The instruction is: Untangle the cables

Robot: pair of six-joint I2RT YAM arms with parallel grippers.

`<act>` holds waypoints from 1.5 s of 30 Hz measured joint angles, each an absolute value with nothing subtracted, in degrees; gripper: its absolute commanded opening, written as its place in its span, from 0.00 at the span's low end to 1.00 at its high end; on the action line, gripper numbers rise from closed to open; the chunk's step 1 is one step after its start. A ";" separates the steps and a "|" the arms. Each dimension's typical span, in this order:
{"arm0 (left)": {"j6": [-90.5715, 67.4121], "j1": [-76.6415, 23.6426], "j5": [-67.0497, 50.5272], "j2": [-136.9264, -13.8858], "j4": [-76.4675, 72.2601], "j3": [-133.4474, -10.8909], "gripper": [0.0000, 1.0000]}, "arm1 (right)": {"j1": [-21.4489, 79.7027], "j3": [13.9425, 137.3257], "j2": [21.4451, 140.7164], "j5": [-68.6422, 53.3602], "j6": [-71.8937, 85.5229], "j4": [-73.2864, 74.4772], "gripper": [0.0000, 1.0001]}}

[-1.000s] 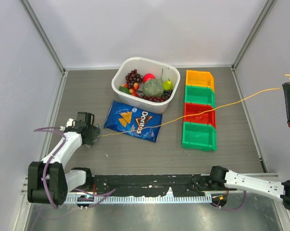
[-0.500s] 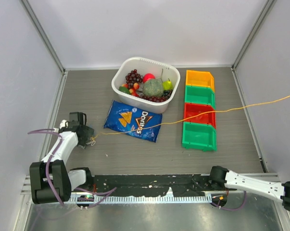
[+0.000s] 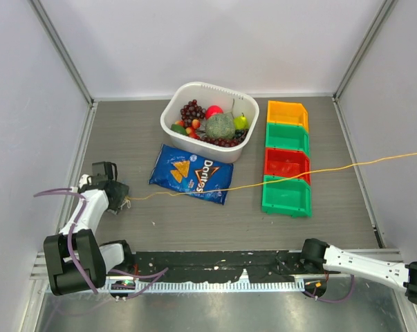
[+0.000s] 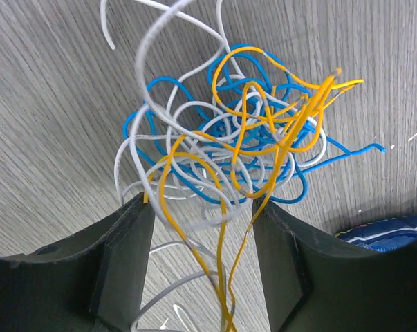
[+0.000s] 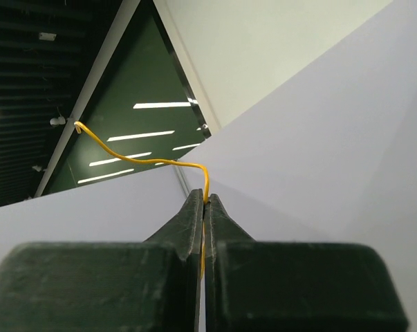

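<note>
The top view shows the whole tabletop [image 3: 194, 221]. The left pincer [image 3: 118, 196] sits low on the left side. One yellow cord [image 3: 346, 164] runs from it in a long, slightly wavy line. It passes over the near edge of the blue chip bag [image 3: 192, 173]. Then it crosses the bins about where the red bin [image 3: 286, 162] meets the green bin [image 3: 286, 197] nearest the arms. It goes off the right edge of the picture. From up here the bunch of cables at the left pincer is too small to make out. The right pincer does not show in this view at all.

The left wrist view shows what the top view cannot. The cables [image 4: 229, 138] lie on the tabletop in one messy ball of white, blue and yellow loops, all mixed up. The ball sits just past the tips of the left pincer [image 4: 201, 207]. The two fingers stand wide apart and squeeze nothing. A few yellow and white strands run down through the gap between them. A corner of the chip bag peeks in at the lower right.

The right wrist view shows the other end. The right pincer [image 5: 205, 200] is clenched on the yellow cord, and its fingers press together. It points up at the plain walls. A short wavy end of the cord sticks out past the tips.
</note>
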State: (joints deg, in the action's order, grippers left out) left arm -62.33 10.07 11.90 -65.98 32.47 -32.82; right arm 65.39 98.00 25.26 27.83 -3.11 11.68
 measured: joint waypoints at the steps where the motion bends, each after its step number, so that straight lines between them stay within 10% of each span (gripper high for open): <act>1: -62.33 10.28 11.88 -65.87 32.47 -32.82 0.61 | 65.39 98.50 25.12 27.88 -3.16 11.84 0.01; 26: -54.22 14.06 2.17 -57.52 32.62 -34.98 0.84 | 65.14 86.06 27.92 27.97 2.92 10.46 0.01; 45: -47.72 14.15 -9.28 -55.64 32.56 -37.78 0.78 | 65.14 64.71 83.00 6.96 17.06 13.47 0.01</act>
State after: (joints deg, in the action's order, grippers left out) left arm -47.72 14.15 -9.28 -55.64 32.56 -37.78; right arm 65.14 64.71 83.00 6.96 17.06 13.47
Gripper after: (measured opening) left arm 0.779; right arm 0.031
